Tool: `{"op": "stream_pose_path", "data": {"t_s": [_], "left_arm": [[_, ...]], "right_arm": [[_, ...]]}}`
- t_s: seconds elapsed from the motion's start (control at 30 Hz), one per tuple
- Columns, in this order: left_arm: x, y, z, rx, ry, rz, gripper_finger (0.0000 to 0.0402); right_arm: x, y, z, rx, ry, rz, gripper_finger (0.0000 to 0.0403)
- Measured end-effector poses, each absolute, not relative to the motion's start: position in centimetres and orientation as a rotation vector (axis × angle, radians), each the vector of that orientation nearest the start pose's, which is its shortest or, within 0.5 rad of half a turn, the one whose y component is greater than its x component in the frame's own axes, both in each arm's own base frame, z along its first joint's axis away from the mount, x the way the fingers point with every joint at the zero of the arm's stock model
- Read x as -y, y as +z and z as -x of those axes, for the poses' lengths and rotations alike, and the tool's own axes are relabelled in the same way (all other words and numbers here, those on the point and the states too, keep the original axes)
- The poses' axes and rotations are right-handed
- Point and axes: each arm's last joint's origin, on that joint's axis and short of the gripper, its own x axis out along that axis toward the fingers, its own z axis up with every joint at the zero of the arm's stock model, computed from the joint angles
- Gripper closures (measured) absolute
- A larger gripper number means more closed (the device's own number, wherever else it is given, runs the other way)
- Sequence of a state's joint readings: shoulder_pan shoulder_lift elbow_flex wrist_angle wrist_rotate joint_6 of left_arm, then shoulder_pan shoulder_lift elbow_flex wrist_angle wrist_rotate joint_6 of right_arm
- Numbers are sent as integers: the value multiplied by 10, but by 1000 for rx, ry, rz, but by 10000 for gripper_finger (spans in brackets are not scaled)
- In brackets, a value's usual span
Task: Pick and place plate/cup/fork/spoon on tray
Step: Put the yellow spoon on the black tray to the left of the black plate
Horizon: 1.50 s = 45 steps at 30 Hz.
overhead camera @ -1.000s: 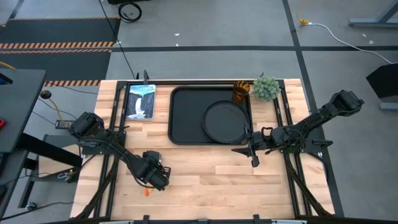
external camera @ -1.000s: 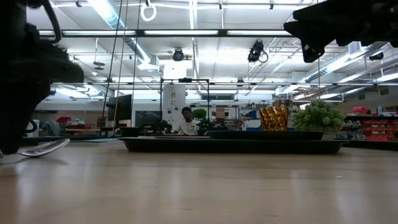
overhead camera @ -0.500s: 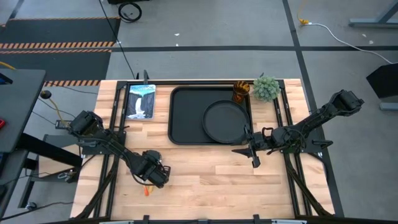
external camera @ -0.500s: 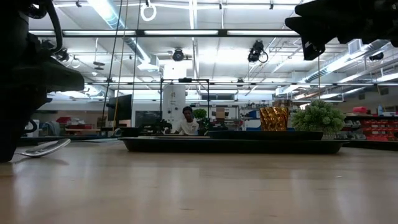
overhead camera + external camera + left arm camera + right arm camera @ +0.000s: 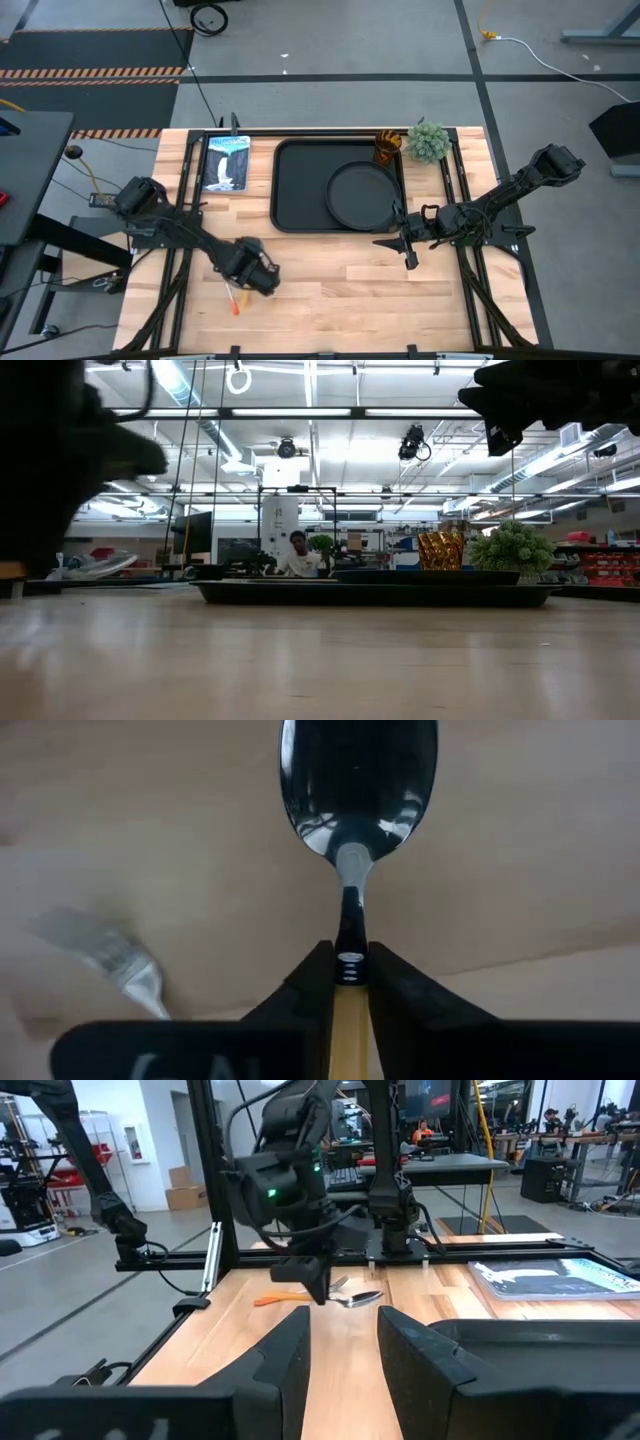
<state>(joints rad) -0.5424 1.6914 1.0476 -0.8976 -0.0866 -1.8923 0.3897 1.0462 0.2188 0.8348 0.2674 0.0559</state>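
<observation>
My left gripper (image 5: 262, 281) is near the table's front left, shut on the spoon (image 5: 356, 790), which has a silver bowl and a yellow-orange handle. The fork lies on the table beside it, with its tines (image 5: 112, 956) and its orange handle (image 5: 234, 304) showing. The round black plate (image 5: 363, 195) lies on the right half of the black tray (image 5: 296, 190). The amber cup (image 5: 388, 148) stands at the tray's far right corner. My right gripper (image 5: 408, 252) hovers open off the tray's near right corner, with nothing between its fingers (image 5: 283, 1348). My left gripper pinches the spoon's handle between its two fingers, at the end next to the metal neck (image 5: 349, 982). The fingers lie along the handle, and the neck and bowl stick out past the fingertips toward the table's far edge. The bowl (image 5: 98, 565) shows slightly above the table top.
A blue-and-white picture card (image 5: 226, 163) lies left of the tray at the far edge. A small green plant (image 5: 428, 140) stands at the far right corner. Bare wood (image 5: 340, 290) stretches between the tray and the near edge. A person (image 5: 298, 555) sits in the room beyond.
My left gripper has shut on the spoon's handle and has moved a little toward the table's right. The spoon's bowl, which lay on the table a second ago, now stands a little higher in the low view. The fork stays on the table.
</observation>
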Motion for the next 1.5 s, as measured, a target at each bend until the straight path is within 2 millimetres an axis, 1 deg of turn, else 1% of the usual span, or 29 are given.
{"op": "stream_pose_path", "data": {"t_s": [0.17, 0.27, 0.37, 0.57, 0.7, 0.87, 0.9, 0.97, 1.13, 1.23, 1.37, 1.5], "left_arm": [[124, 190, -270, -1126, 1013, 977, 347], [103, 200, -286, -1049, 1011, 946, 350], [77, 208, -298, -988, 1032, 919, 348], [20, 211, -322, -856, 1039, 966, 344], [-13, 214, -338, -742, 980, 960, 349], [-51, 216, -350, -617, 952, 951, 345], [-57, 214, -350, -617, 962, 949, 345], [-69, 208, -356, -587, 962, 963, 345], [-92, 177, -359, -699, 980, 1037, 346], [-104, 164, -359, -736, 991, 1076, 342], [-112, 156, -358, -752, 1007, 1092, 331], [-112, 153, -358, -765, 1008, 1094, 309]], "right_arm": [[-66, 193, -182, 4, 122, -58, 277], [-66, 193, -182, 4, 122, -58, 277], [-66, 193, -182, 4, 122, -58, 277], [-66, 193, -182, 4, 122, -58, 277], [-66, 193, -182, 5, 118, -58, 277], [-66, 193, -182, 5, 115, -59, 277], [-66, 193, -182, 5, 115, -59, 277], [-66, 193, -182, 5, 108, -59, 277], [-66, 193, -182, 10, 101, -60, 277], [-66, 193, -182, 8, 99, -56, 277], [-66, 193, -182, 6, 96, -55, 277], [-66, 193, -182, 6, 96, -55, 277]]}}
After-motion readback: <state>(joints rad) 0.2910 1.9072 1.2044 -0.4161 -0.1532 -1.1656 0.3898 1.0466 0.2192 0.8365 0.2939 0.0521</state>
